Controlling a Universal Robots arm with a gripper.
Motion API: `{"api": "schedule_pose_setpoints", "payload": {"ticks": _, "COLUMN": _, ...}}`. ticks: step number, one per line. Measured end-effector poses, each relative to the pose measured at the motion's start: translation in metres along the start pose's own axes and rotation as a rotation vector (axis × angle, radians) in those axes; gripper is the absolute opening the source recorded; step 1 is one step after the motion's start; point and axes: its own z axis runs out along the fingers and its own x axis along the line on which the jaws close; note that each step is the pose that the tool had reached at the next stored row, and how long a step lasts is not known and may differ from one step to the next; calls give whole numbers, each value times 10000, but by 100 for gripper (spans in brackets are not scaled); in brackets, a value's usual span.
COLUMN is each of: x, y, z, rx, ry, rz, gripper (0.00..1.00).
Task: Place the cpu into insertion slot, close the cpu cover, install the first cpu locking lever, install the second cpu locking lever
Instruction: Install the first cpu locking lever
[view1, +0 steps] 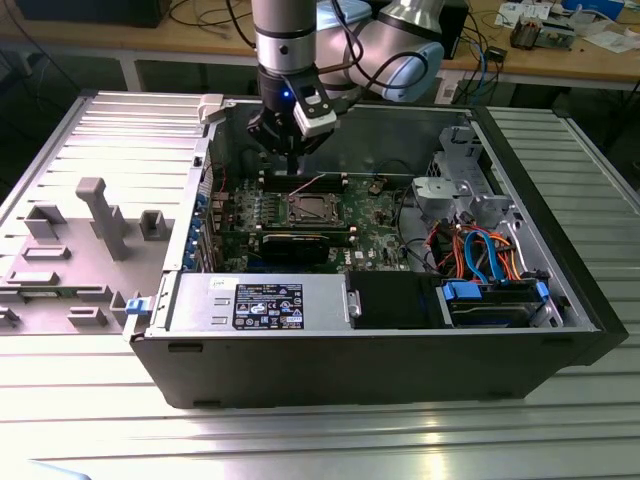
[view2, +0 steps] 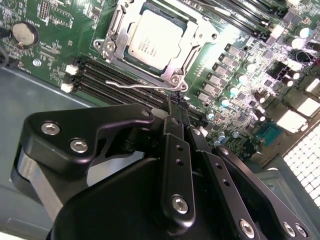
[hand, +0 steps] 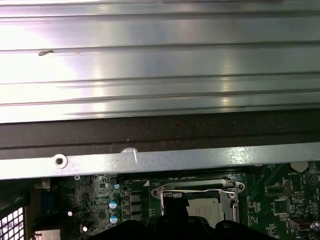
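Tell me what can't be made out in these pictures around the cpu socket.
- First wrist view: most of the cpu is hidden behind the end effector and cut off by the picture's edge.
- Second wrist view: the memory slots beside the socket pass partly behind the end effector.
- Exterior view: the cover is too small to tell whether it is latched.

A robot arm's gripper (view1: 291, 150) hangs inside an open computer case (view1: 400, 350), just above the insertion slot (view1: 311, 209) at its eleven o'clock on the green motherboard (view1: 375, 215).
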Motion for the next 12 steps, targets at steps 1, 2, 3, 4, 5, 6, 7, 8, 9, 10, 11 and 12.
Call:
{"api": "schedule_pose_setpoints", "payload": {"ticks": 1, "x": -2, "y": 0, "z": 5, "rx": -7, "ry": -1, "rz": -106, "gripper": 11}}
{"api": "schedule_pose_setpoints", "payload": {"ticks": 2, "x": -9, "y": 1, "z": 11, "rx": -11, "ry": 0, "rz": -129, "gripper": 11}}
{"api": "schedule_pose_setpoints", "payload": {"ticks": 3, "x": -16, "y": 1, "z": 18, "rx": -14, "ry": 0, "rz": -129, "gripper": 11}}
{"api": "schedule_pose_setpoints", "payload": {"ticks": 4, "x": -21, "y": 1, "z": 23, "rx": -15, "ry": 0, "rz": -129, "gripper": 11}}
{"api": "schedule_pose_setpoints", "payload": {"ticks": 5, "x": -26, "y": 2, "z": 28, "rx": -15, "ry": 1, "rz": -129, "gripper": 11}}
{"api": "schedule_pose_setpoints", "payload": {"ticks": 6, "x": -34, "y": 5, "z": 36, "rx": -15, "ry": 0, "rz": -128, "gripper": 11}}
{"api": "schedule_pose_setpoints", "payload": {"ticks": 7, "x": -41, "y": 8, "z": 42, "rx": -15, "ry": 0, "rz": -128, "gripper": 11}}
{"api": "schedule_pose_setpoints", "payload": {"ticks": 8, "x": -51, "y": 12, "z": 48, "rx": -15, "ry": 0, "rz": -129, "gripper": 11}}
{"api": "schedule_pose_setpoints", "payload": {"ticks": 9, "x": -70, "y": 19, "z": 62, "rx": -16, "ry": 0, "rz": -133, "gripper": 11}}
{"api": "schedule_pose_setpoints", "payload": {"ticks": 10, "x": -83, "y": 25, "z": 72, "rx": -15, "ry": 0, "rz": -137, "gripper": 11}}
{"api": "schedule_pose_setpoints", "payload": {"ticks": 11, "x": -89, "y": 28, "z": 76, "rx": -16, "ry": 0, "rz": -139, "gripper": 11}}
{"api": "schedule_pose_setpoints", "payload": {"ticks": 12, "x": -96, "y": 29, "z": 83, "rx": -17, "ry": 0, "rz": -141, "gripper": 11}}
